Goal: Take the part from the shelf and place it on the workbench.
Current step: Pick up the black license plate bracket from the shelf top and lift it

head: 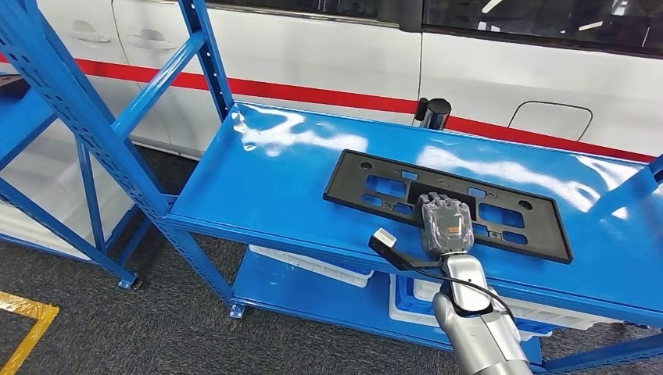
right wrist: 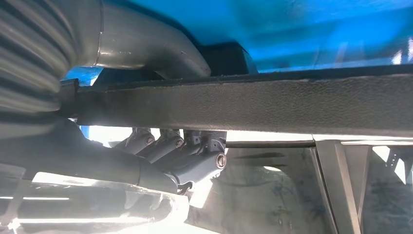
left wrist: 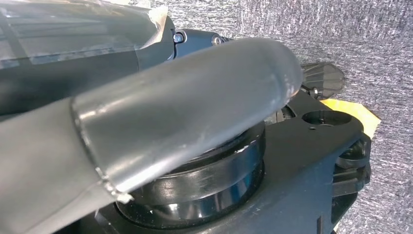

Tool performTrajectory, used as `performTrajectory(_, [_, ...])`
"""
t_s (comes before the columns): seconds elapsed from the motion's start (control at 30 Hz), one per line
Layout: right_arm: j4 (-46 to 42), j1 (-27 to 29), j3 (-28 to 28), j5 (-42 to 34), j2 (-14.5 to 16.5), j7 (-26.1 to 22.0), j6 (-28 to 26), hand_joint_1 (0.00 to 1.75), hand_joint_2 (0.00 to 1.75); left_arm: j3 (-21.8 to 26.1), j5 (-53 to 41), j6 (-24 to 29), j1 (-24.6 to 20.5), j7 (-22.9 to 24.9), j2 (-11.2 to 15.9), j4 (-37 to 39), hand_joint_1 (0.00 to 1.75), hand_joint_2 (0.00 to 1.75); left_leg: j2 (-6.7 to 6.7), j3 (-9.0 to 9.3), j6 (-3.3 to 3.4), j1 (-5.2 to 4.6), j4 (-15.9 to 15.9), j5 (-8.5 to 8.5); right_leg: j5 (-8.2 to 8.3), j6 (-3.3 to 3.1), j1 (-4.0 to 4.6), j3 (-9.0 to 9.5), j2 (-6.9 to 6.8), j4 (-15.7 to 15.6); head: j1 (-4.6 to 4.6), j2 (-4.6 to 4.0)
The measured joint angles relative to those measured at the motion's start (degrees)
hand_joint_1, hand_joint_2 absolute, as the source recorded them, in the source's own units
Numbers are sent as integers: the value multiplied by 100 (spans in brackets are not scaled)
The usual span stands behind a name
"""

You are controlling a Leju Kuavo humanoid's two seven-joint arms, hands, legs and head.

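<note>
From the head view I see one black plastic part (head: 446, 205), a long flat frame with several rectangular cut-outs, lying flat on the top deck of the blue shelf (head: 274, 180). My right hand (head: 446, 223) is on it at the middle of its near edge, back of the hand up, fingers reaching over the frame. In the right wrist view the thick grey thumb (right wrist: 146, 46) lies on one face of the part's edge (right wrist: 272, 105) and the darker fingers (right wrist: 195, 158) curl on the other face, so the hand is clamped on the part, which still sits on the shelf.

On the lower deck of the shelf I count two containers: one white tray (head: 313, 266) under the left half and one blue crate (head: 406, 301) beside it with something white inside; I cannot tell what that white content is, since the top deck hides most of it.

A second blue rack (head: 47, 86) stands to the left, and a white vehicle (head: 469, 70) with one red stripe runs behind the shelf. One yellow floor marking (head: 23, 320) crosses the dark carpet at the lower left.

My left hand (left wrist: 185, 112) shows as a grey thumb in the left wrist view above grey carpet; I cannot tell whether its fingers are spread or curled.

I can read no writing or brand anywhere.
</note>
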Motion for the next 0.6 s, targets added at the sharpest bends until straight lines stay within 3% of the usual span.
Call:
performTrajectory(0.13, [-153, 106, -12, 15, -15, -89, -611, 175, 175, 0, -5, 128, 1, 81, 1, 0, 0, 0, -1, -2, 0, 1, 0, 0, 0, 0, 1, -2, -2, 1, 1, 0])
performTrajectory(0.27, [-1023, 507, -17, 53, -22, -343, -1411, 175, 175, 2, -4, 258, 6, 162, 18, 0, 0, 0, -1, -4, -1, 1, -1, -2, -6, 7, 1, -3, -2, 1, -1, 0])
performTrajectory(0.6, [-3615, 1414, 85, 1, -38, -873, -1467, 175, 175, 1, -70, 284, 5, 39, 37, 0, 0, 0, -3, -11, -3, 3, -3, -9, -17, 14, 2, -9, -9, 0, 0, 0])
